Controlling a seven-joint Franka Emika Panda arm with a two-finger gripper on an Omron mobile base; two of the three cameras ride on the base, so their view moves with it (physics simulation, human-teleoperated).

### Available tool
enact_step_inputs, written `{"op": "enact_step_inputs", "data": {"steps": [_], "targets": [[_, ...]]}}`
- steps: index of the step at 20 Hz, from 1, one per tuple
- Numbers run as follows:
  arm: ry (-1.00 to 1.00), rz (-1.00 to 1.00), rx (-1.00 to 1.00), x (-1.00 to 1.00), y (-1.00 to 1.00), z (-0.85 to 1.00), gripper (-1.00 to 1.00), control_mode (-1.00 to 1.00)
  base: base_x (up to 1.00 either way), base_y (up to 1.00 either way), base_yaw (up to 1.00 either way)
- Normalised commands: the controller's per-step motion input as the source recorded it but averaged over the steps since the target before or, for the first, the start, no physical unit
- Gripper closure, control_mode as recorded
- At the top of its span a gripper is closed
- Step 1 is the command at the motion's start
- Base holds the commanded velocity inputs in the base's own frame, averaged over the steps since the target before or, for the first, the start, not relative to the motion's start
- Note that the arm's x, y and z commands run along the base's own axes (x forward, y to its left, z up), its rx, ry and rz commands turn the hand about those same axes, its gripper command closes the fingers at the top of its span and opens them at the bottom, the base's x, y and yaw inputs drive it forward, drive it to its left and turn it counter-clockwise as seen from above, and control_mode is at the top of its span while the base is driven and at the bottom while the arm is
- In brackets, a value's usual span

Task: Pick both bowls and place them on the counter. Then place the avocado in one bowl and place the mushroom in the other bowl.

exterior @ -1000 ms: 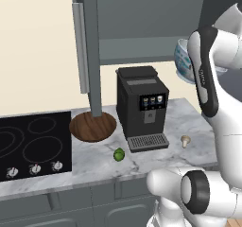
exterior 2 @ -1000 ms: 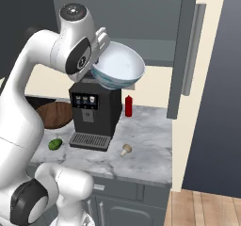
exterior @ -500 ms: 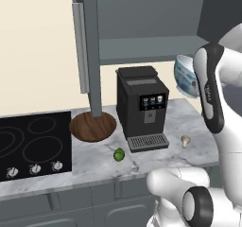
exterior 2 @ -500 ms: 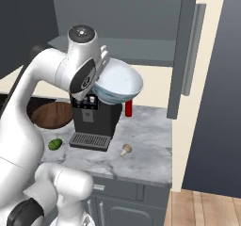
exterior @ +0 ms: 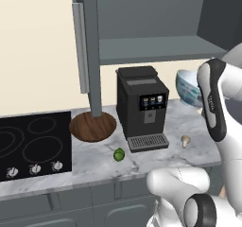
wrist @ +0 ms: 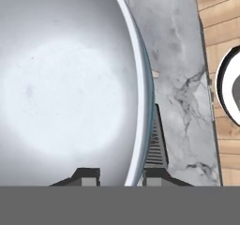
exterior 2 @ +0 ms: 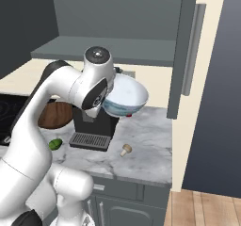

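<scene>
My gripper [wrist: 121,176] is shut on the rim of the white bowl with the blue pattern [wrist: 65,83], one fingertip inside and one outside. The bowl [exterior: 188,88] hangs tilted in the air, above the counter [exterior: 94,161] and to the right of the coffee machine; it shows beside my hand in the right base view [exterior 2: 124,97]. The brown wooden bowl [exterior: 92,126] rests on the counter left of the machine. In front of the machine lies the green avocado [exterior: 119,154]. The beige mushroom [exterior: 185,139] stands to its right, below the held bowl [exterior 2: 126,149].
A black coffee machine [exterior: 142,108] stands mid-counter with its drip tray forward. The black cooktop [exterior: 28,145] is at the left. A grey shelf [exterior: 156,48] and an open cabinet door [exterior: 87,51] hang overhead. The counter ends at the right over a wood floor [exterior 2: 202,206].
The arm has carried the white bowl down from near the shelf, lower over the counter right of the coffee machine. The grip has not changed.
</scene>
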Motion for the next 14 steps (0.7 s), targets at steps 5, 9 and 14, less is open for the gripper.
{"op": "enact_step_inputs", "data": {"steps": [5,9,14], "targets": [[0.0,0.13,-0.06,0.01,-0.37,-0.39,1.0,-1.0,0.0,0.0,0.0],[0.0,0.13,-0.06,0.04,-0.32,-0.42,1.0,-1.0,0.0,0.0,0.0],[0.0,0.12,-0.05,0.09,-0.25,-0.49,1.0,-1.0,0.0,0.0,0.0]]}}
